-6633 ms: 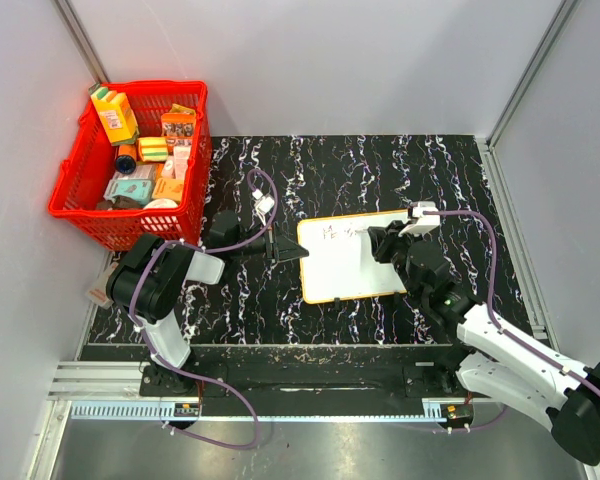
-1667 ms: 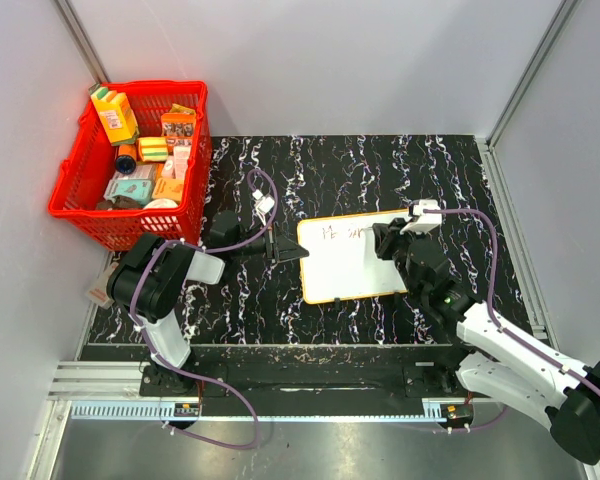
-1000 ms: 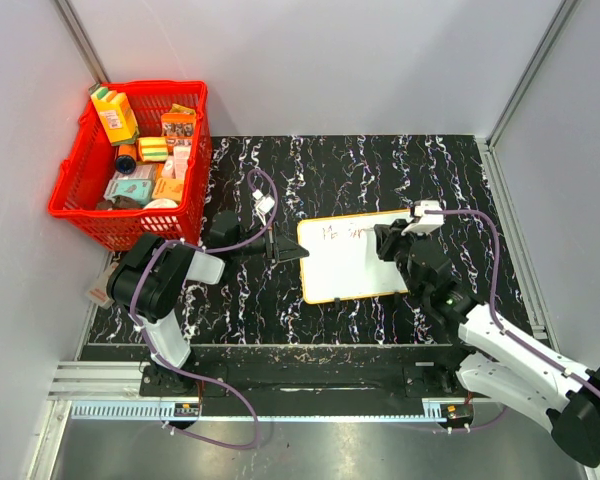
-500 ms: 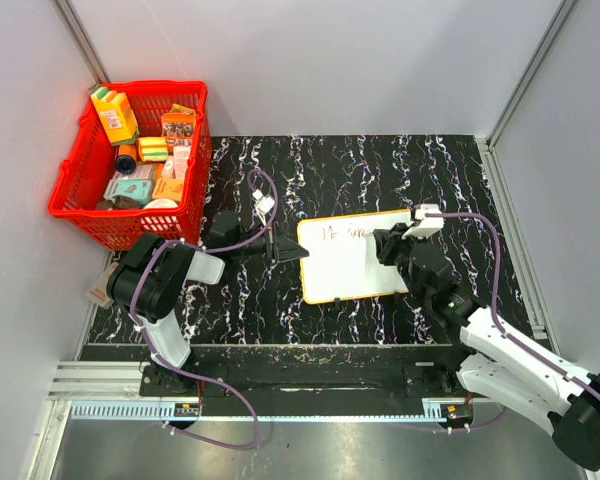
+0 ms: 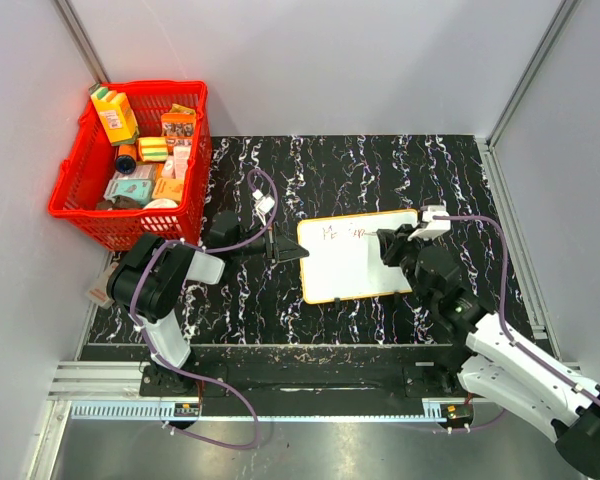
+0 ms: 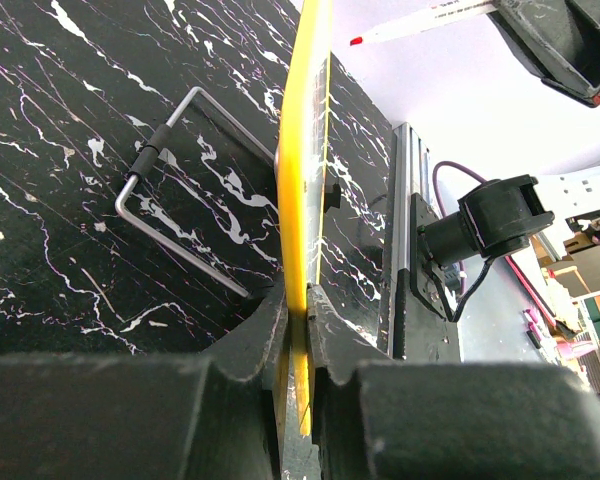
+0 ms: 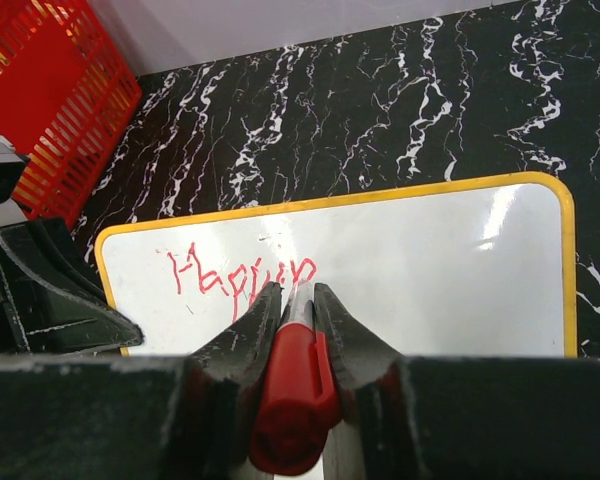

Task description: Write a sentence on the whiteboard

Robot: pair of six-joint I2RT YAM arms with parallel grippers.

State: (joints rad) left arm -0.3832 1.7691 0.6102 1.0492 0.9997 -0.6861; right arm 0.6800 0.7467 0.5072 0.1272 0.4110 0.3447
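The whiteboard (image 5: 352, 272) is clamped by the left end effector (image 5: 296, 250) at its left edge; writing (image 5: 340, 233) is seen along its top

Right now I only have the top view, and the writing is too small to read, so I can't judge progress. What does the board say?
Observer: In the right wrist view the writing on the whiteboard is red and begins "Happ"; the next letters run behind the right gripper.
Operator: Is the marker held?
Observer: Yes, that gripper is shut on a red marker.
Operator: And the left?
Observer: The left gripper is shut on the whiteboard's yellow edge.
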